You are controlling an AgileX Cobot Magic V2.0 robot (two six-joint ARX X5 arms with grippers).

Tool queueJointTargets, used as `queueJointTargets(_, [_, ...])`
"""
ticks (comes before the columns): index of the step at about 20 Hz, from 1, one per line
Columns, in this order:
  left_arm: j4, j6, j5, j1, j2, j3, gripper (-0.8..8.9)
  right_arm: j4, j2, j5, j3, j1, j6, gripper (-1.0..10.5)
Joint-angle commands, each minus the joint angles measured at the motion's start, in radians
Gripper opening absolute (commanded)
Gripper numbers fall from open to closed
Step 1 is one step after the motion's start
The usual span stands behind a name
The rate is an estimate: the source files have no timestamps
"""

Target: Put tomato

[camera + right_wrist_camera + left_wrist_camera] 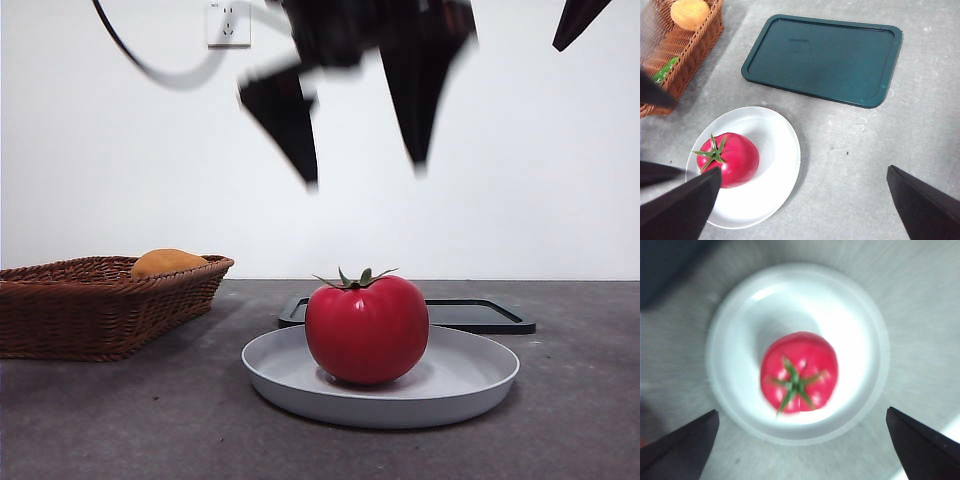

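The red tomato (366, 330) with a green stem stands upright on a shallow grey plate (470, 385) at the table's middle. My left gripper (366, 172) hangs open and empty well above it, blurred. In the left wrist view the tomato (799, 371) lies on the plate (850, 310), ahead of the open left gripper (802, 450). My right gripper (805, 210) is open and empty, high up and off to one side. Its view shows the tomato (729, 159) on the plate (775, 150). In the front view only its black tip (580, 20) shows.
A wicker basket (100, 300) stands at the left and holds an orange-yellow fruit (168, 262). The right wrist view also shows a green item (665, 71) in it. A dark flat tray (480, 315) lies behind the plate.
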Motion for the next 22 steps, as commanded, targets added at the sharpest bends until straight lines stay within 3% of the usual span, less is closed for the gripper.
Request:
queueJointTargets(1, [0.002, 0.017, -0.027, -0.013, -0.125, -0.028, 6.03, 0.002, 0.003, 0.0, 0.02, 0.003, 0.011, 6.2])
queueJointTargets(12, [0.19, -0.032, -0.171, -0.013, -0.851, -0.555, 5.98, -0.023, 0.004, 0.0, 0.02, 0.005, 0.01, 6.2])
queueJointTargets(16, [0.238, -0.05, -0.175, -0.012, -1.085, -0.743, 5.98, -0.039, 0.004, 0.0, 0.02, 0.005, 0.009, 6.2])
queueJointTargets(22, [0.221, -0.105, -0.222, -0.012, -1.27, -0.806, 5.98, -0.084, 0.006, 0.0, 0.02, 0.049, -0.025, 6.2])
